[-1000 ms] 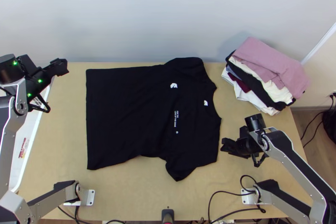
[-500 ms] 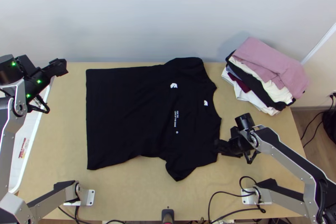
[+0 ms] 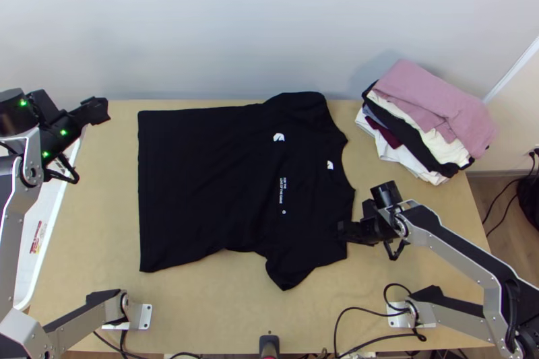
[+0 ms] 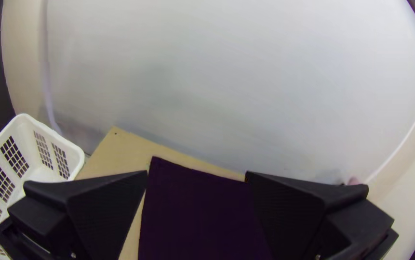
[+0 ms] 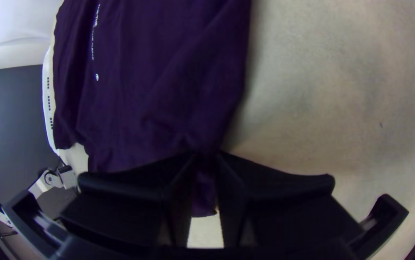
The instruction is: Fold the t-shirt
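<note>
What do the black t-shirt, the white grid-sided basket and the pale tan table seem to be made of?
Black t-shirt: soft matte knit, probably cotton or a blend, judging by its gentle creases.
White grid-sided basket: likely moulded plastic, smooth, with rounded rim and regular openings.
Pale tan table: apparently wood or wood-like board, flat and dull, with faint mottling.

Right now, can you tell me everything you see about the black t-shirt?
The black t-shirt looks like thin cloth with small white prints. It lies spread out, not folded up, on the wooden table, its straight hem on the left and neckline on the right. The right gripper pinches its edge by the near sleeve, creasing the cloth there.
</note>
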You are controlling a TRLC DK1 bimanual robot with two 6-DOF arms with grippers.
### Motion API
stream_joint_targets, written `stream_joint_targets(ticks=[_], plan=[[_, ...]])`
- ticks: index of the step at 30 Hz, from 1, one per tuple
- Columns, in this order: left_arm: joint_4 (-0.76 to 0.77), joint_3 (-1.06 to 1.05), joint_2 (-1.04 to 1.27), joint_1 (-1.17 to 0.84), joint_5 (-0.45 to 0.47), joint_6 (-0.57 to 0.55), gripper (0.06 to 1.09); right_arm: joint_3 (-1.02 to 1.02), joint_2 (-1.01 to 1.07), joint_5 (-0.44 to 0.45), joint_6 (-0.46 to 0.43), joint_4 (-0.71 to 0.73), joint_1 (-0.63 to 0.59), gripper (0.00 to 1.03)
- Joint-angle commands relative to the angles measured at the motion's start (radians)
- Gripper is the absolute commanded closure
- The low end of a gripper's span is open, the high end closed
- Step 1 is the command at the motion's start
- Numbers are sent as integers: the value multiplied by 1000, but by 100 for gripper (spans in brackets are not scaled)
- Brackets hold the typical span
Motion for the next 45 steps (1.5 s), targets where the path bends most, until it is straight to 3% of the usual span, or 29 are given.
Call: stream_joint_targets(ticks=[1,3,10,16,23,31,35,37,40,42,45], plan=[[-114,-17,-6,-34,32,131,11,-39,-7,18,-9,16,7,100],[-205,-51,-15,-47,78,249,11,-41,-12,19,-9,16,7,100],[-430,-241,-90,-56,86,677,11,-49,-21,19,-8,25,-6,100],[-581,-465,-158,-47,7,942,11,-50,-23,19,-8,28,-12,100],[-703,-585,-162,-56,7,965,12,-52,-23,19,-5,33,-10,100],[-654,-709,-167,-62,9,968,13,-52,-23,27,1,39,-7,100],[-621,-741,-165,-63,14,967,18,-53,-23,35,1,39,-4,100],[-599,-755,-167,-65,20,967,29,-53,-23,38,3,40,-1,100],[-565,-772,-187,-63,50,960,62,-53,-24,39,3,40,-1,100],[-555,-779,-198,-63,67,964,78,-55,-26,44,3,40,-1,100],[-535,-804,-208,-65,84,971,87,-55,-27,45,3,40,-1,100]])
